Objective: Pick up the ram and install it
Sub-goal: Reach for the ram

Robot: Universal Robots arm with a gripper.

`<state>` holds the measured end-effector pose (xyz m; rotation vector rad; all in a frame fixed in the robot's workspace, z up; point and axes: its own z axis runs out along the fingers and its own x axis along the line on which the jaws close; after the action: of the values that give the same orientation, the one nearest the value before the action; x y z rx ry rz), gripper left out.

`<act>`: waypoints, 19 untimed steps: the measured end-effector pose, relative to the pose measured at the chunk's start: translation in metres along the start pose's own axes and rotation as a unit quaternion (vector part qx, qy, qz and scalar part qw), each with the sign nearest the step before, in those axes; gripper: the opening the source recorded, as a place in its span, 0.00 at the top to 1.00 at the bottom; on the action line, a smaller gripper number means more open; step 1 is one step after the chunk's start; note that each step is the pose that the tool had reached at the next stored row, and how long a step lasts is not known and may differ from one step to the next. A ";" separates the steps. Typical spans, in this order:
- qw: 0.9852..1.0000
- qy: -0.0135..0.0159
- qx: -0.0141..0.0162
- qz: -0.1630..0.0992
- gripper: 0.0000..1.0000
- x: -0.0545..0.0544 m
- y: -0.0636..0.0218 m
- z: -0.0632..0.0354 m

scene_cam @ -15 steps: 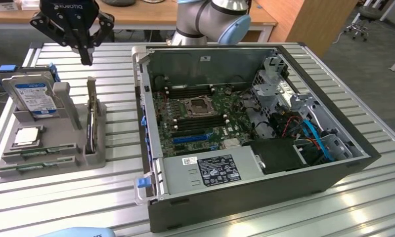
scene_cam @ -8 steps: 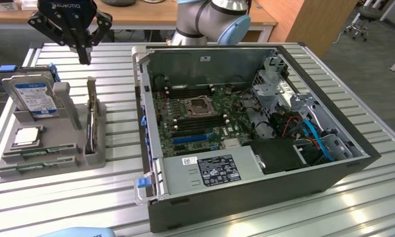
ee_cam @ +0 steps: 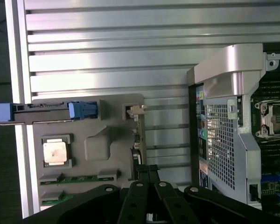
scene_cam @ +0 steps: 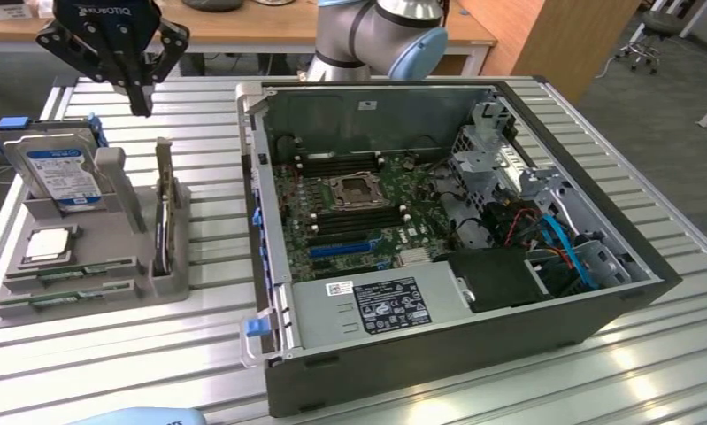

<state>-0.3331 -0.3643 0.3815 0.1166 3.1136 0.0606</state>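
Note:
The ram point(scene_cam: 163, 202) is two thin green sticks, each standing on its long edge in a slot at the near end of the grey holder point(scene_cam: 123, 232). In the wrist view the ram point(ee_cam: 136, 140) shows edge-on low on the holder point(ee_cam: 113, 122). My gripper point(scene_cam: 141, 104) hangs above the slatted table, high over the holder's side nearest the computer and well clear of the ram. Its black fingers meet at a point with nothing between them. In the wrist view the gripper point(ee_cam: 146, 170) is shut, its tips to the right of the ram's slots.
The holder also carries a blue-labelled hard drive point(scene_cam: 58, 173), a square silver processor point(scene_cam: 49, 243) and a thin upright card on the side nearest the computer. The open computer case point(scene_cam: 448, 212) with its motherboard point(scene_cam: 353, 208) stands to the exterior view's right. Desks stand behind.

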 end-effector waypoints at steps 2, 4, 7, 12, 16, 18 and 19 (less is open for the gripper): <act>1.000 0.000 0.000 0.000 0.90 0.005 -0.0001 0.0001; 1.000 0.000 0.000 0.000 0.90 0.010 -0.0002 0.0003; 1.000 0.000 0.000 0.000 0.90 0.017 -0.0002 0.0007; 1.000 0.000 0.000 0.000 0.90 0.021 -0.0009 0.0007; 1.000 0.000 0.001 0.000 0.90 0.021 -0.0036 0.0006; 1.000 0.000 0.001 0.000 0.90 0.021 -0.0056 0.0006; 1.000 0.000 0.002 0.000 0.90 0.021 -0.0071 0.0005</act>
<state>-0.3543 -0.3698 0.3802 0.1174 3.1135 0.0555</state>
